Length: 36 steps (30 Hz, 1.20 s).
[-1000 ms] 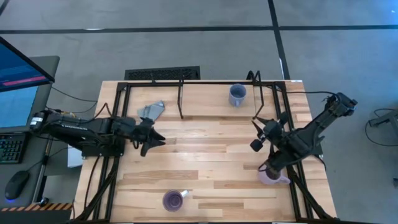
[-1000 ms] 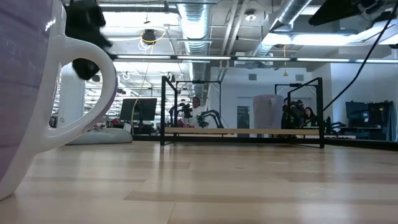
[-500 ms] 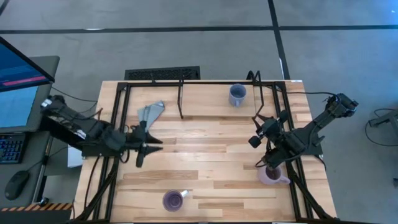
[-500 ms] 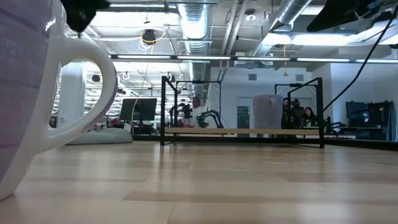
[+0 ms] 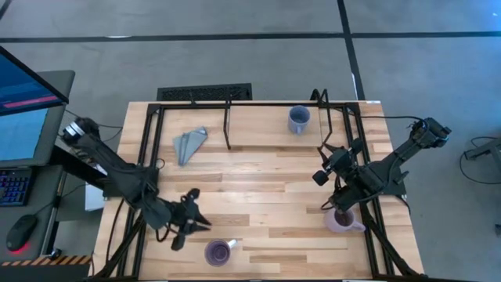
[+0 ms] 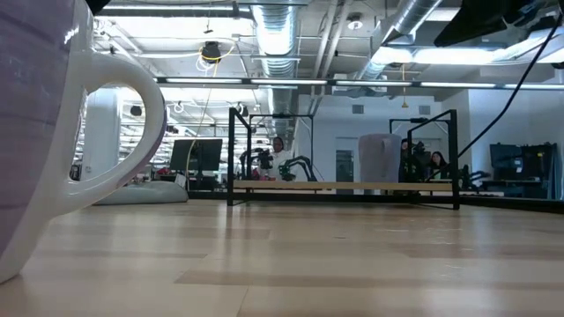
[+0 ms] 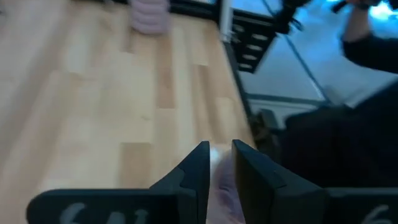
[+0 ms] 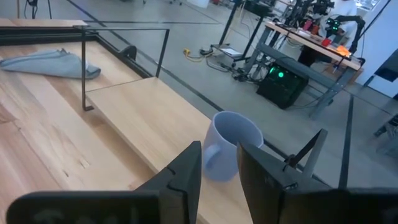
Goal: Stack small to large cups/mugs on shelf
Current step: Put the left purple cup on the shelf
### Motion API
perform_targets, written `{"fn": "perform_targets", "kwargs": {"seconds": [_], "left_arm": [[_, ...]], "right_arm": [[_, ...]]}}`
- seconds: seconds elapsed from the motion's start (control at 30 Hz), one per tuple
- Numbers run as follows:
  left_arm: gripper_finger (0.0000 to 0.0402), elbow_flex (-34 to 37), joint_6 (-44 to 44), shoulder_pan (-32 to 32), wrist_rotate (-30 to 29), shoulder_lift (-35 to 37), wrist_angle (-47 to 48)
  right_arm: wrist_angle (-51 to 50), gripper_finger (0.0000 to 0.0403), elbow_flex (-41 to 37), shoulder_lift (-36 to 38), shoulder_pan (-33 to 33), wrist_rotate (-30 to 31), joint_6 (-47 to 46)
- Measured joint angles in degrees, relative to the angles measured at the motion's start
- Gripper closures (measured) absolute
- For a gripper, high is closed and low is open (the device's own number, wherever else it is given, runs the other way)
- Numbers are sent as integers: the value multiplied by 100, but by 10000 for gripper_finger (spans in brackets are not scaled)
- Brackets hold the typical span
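Note:
The purple mug [image 5: 218,252] stands on its base near the table's near edge and fills the left of the low view [image 6: 35,132]. My left gripper [image 5: 197,223] hangs just to its far left, touching nothing; the left wrist view shows a narrow gap between its fingers [image 7: 221,155]. The blue-grey mug [image 5: 298,119] stands on the shelf board [image 8: 143,106] inside the black frame [image 5: 227,106]. The lilac mug [image 5: 342,222] stands on the table under my right arm. My right gripper [image 5: 318,167] is open and empty, pointing toward the shelf [image 8: 217,155].
A grey folded cloth [image 5: 189,143] lies on the table left of the shelf. Bare wood stretches across the table's middle [image 5: 258,188]. Black frame tubes run along both table sides [image 5: 145,157]. A monitor and keyboard stand off the table's left edge [image 5: 23,102].
My left arm has swung from beside the grey cloth toward the table's near edge and now hangs close to the purple mug. It has left the top of the low view. The mugs and my right arm have kept still.

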<state>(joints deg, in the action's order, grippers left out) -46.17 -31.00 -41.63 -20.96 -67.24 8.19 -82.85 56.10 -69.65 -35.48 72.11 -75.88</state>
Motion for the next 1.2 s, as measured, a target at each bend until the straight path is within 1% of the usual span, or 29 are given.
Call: {"fn": "perform_targets", "kwargs": {"seconds": [0.1,0.2,0.27,0.4,0.53,0.63,0.73,0.93,1.1,1.2], "left_arm": [[344,-1,-184,1,311,-237,-211],[344,-2,-441,3,591,-376,-213],[337,-3,-587,7,677,-422,-210],[302,-3,-700,27,573,-418,-313],[255,-3,-376,27,370,-416,-479],[226,-3,-303,27,505,-416,-492],[210,-3,-264,27,531,-416,-473],[203,-3,-481,-99,420,-416,-452],[203,-3,-1361,-181,350,-412,138],[203,-3,-1886,-213,213,-412,514]], "right_arm": [[24,278,0,0,0,-3,153],[110,278,0,0,0,0,294],[107,278,0,0,0,1,292],[138,278,0,0,0,1,289],[241,278,0,0,0,3,290],[243,278,0,-2,0,5,292],[256,278,0,-2,0,5,289],[258,278,0,-2,0,5,289],[258,278,0,-2,0,1,287],[260,278,0,-2,0,1,287]]}}
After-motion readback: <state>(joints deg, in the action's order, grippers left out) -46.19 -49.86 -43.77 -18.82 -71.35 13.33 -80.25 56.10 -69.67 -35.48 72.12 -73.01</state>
